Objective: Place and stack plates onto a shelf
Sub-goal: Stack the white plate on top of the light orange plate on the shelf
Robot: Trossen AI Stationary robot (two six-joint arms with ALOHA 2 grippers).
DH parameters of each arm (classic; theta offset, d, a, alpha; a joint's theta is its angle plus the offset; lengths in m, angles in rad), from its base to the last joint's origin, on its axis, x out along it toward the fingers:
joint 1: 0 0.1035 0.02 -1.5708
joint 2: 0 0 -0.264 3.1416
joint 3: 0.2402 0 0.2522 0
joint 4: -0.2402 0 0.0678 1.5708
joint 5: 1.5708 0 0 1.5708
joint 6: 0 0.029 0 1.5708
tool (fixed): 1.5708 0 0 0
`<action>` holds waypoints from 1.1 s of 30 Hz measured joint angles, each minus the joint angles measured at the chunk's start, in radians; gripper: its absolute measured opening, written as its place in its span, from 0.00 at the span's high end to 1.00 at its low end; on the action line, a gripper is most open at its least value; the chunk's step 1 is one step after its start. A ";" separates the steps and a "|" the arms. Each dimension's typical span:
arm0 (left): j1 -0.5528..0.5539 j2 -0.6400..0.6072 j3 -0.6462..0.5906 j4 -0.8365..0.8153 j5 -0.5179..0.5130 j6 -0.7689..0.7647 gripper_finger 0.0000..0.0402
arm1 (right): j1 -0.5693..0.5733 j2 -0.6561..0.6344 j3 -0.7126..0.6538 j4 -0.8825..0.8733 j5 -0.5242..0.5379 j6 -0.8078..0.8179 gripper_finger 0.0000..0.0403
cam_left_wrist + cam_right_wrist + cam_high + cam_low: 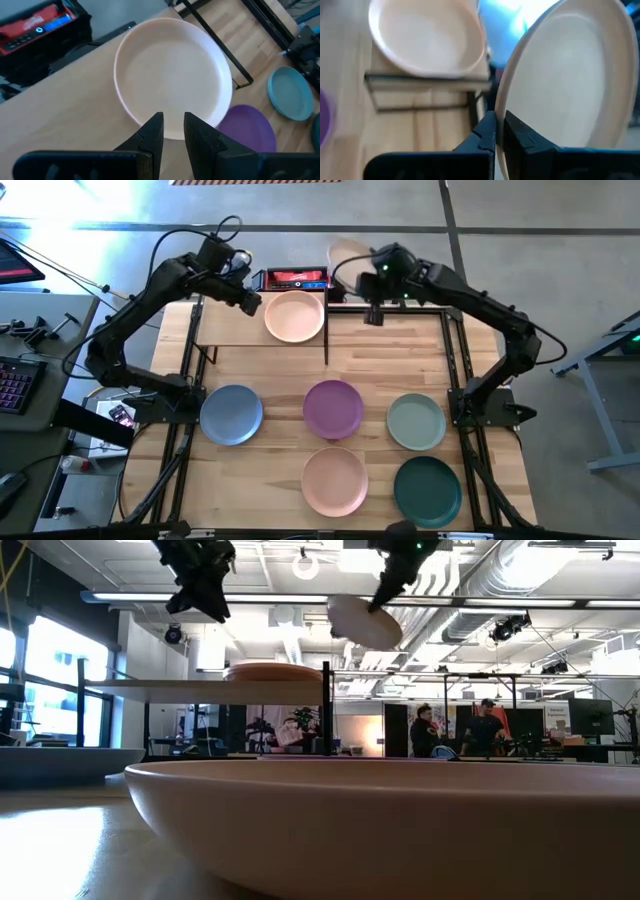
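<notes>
A peach plate point(294, 316) lies flat on the right end of the light-wood shelf point(232, 328) at the table's far left. My left gripper point(173, 127) hovers just off that plate's left rim, its fingers slightly open with nothing between them. My right gripper point(499, 125) is shut on a cream plate point(346, 251), held high beyond the shelf's right end, over the table's far edge. Blue point(231, 414), purple point(333, 409), sage green point(416, 421), pink point(335, 480) and dark teal point(428, 491) plates lie flat on the tabletop. My right gripper pinches the cream plate's rim point(503, 107) between its two fingers, one on the hollow face and one on the underside. The fingers slant down from above point(382, 595). The plate hangs tilted below them, lifted clear of shelf and table.
A red-and-black box point(293, 279) stands behind the shelf. The shelf's black legs point(327, 340) rise at its right end. In the low view the pink plate point(400, 825) fills the foreground. People stand in the room far behind point(485, 730).
</notes>
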 joint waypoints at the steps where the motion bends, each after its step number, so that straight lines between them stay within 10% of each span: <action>1: 0.000 -0.005 0.000 0.001 -0.005 0.000 0.84 | -0.002 0.000 0.009 0.022 -0.009 -0.014 1.00; 33: 0.000 -0.143 0.000 0.242 -0.008 -0.047 0.84 | 0.134 0.150 0.043 0.392 -0.209 -0.082 1.00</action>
